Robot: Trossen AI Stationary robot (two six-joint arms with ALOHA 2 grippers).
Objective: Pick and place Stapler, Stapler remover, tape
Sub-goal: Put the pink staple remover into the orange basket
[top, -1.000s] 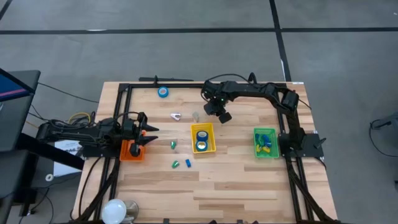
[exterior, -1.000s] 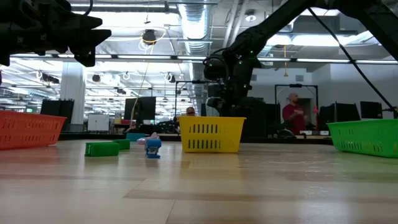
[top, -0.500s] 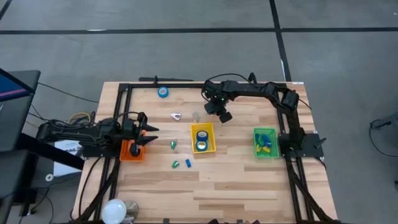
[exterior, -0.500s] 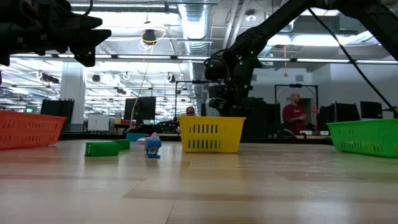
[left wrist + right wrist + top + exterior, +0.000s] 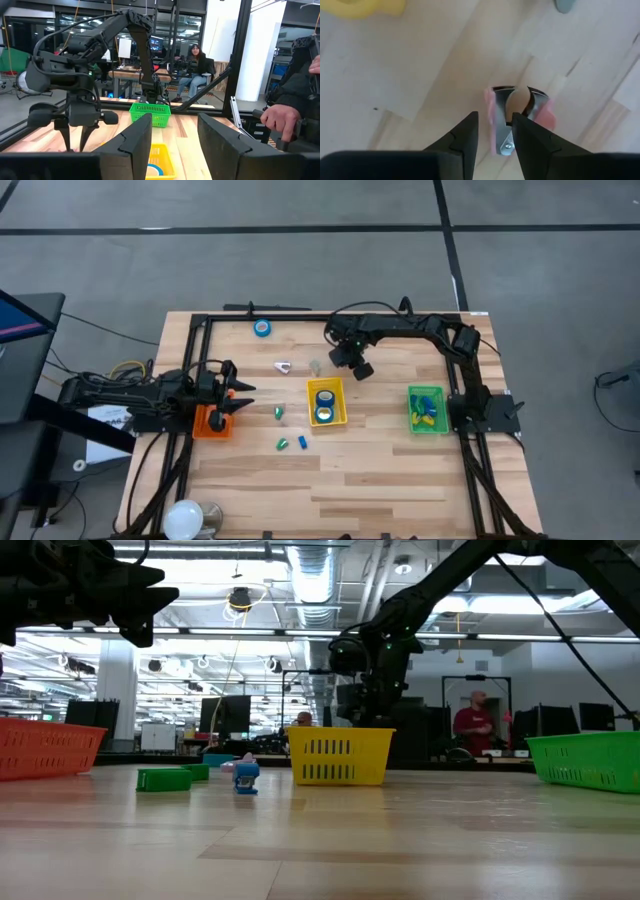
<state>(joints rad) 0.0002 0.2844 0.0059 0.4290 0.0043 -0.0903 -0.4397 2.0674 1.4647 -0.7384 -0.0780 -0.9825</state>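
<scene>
Wooden counter (image 5: 380, 470) with three baskets, left arm raised above it, right arm lowered close to it.
Right claw (image 5: 358, 366) hangs over the far middle, fingers (image 5: 465, 132) set narrowly apart and pinching nothing; the pink stapler remover (image 5: 517, 117) lies on the boards directly past its tips. Tape (image 5: 324, 397) rolls sit in the yellow basket (image 5: 311, 405), one more (image 5: 262, 328) near the far edge. Left claw (image 5: 232, 390) waits over the orange basket (image 5: 205, 423), fingers apart.
</scene>
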